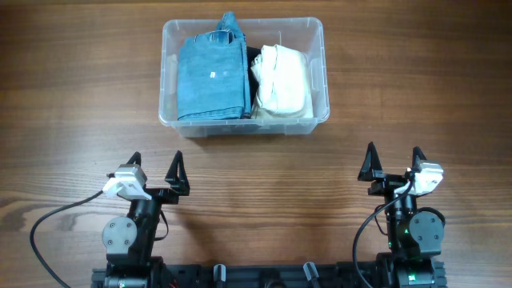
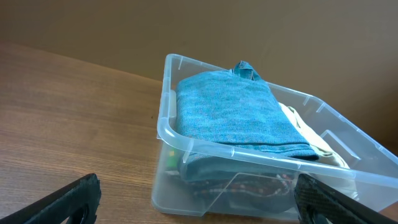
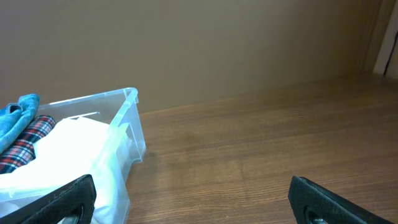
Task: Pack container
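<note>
Overhead: the container [image 1: 322, 72] sat at the far middle of the wooden surface [image 1: 80, 96], well apart from both arms, with a folded blue cloth [image 1: 210, 78] in its left half and a white cloth [image 1: 282, 80] in its right. Left fingers [image 1: 177, 172] were spread wide and empty; right fingers [image 1: 370, 164] were the same. Left wrist: container ahead, blue cloth topmost. Right wrist: container corner at left, with a plaid cloth [image 3: 25, 146] showing between the blue and the white.
</note>
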Motion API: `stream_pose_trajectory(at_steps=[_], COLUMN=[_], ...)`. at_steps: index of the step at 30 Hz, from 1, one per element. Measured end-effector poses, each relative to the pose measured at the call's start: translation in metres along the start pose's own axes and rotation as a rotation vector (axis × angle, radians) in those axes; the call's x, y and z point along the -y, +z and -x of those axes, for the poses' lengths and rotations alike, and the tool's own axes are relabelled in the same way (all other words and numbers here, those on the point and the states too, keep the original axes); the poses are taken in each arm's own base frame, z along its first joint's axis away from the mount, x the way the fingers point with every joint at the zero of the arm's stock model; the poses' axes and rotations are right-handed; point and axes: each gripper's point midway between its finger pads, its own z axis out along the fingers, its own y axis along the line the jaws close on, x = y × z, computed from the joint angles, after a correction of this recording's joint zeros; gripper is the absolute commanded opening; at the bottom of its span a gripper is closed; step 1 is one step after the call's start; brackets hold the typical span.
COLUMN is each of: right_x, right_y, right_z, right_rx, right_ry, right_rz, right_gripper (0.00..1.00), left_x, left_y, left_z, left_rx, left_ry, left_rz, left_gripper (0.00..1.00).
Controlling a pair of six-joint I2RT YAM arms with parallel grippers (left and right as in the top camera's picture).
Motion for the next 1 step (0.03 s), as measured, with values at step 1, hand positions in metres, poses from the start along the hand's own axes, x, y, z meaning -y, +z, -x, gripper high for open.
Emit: stream_pose_trajectory(at_steps=[1], right_x=[0.0000], right_y=[0.0000], right_z=[0.0000], right_rx=[0.000], right_ry=[0.000], right_rz=[0.000], right_gripper=[1.00], left_x=[0.0001], left_y=[0.0000], left_z=[0.0000], left_rx=[0.000], left_ry=[0.000], left_rz=[0.000], left_gripper=[1.00])
